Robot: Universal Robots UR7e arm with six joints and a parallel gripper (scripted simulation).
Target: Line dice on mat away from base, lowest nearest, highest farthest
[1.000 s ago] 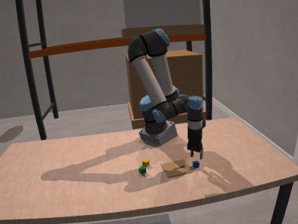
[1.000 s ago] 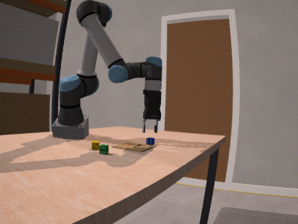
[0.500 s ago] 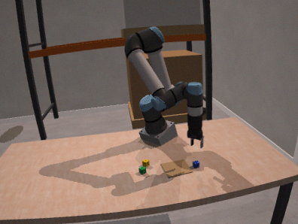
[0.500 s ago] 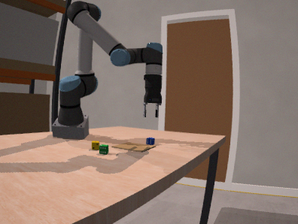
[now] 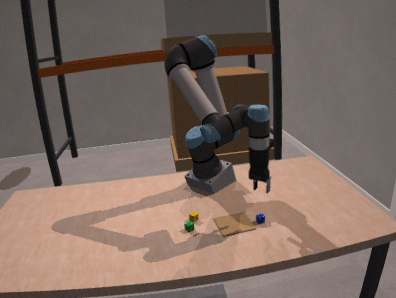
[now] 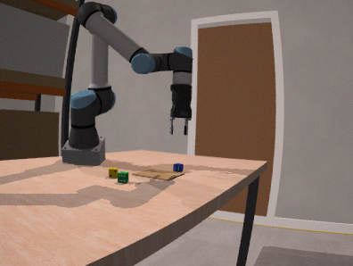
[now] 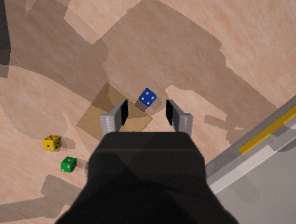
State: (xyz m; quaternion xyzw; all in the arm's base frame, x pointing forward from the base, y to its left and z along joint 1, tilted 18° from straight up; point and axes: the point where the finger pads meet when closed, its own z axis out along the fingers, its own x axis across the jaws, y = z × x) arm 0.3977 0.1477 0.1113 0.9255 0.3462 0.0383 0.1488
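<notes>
Notably, the parallel gripper (image 5: 262, 185) (image 6: 178, 127) (image 7: 146, 107), released and empty, hangs above the mat's (image 5: 231, 225) (image 6: 153, 174) (image 7: 100, 111) blue-die side; the blue die (image 5: 260, 218) (image 6: 178, 168) (image 7: 147, 97) lies below it, just beside the mat, with the hand now rising away from the die.

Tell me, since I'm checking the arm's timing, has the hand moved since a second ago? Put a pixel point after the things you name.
Yes: the hand (image 5: 261, 186) (image 6: 178, 129) (image 7: 146, 107) has risen, higher above the tabletop (image 5: 125, 265) (image 6: 58, 219) (image 7: 260, 65).
</notes>
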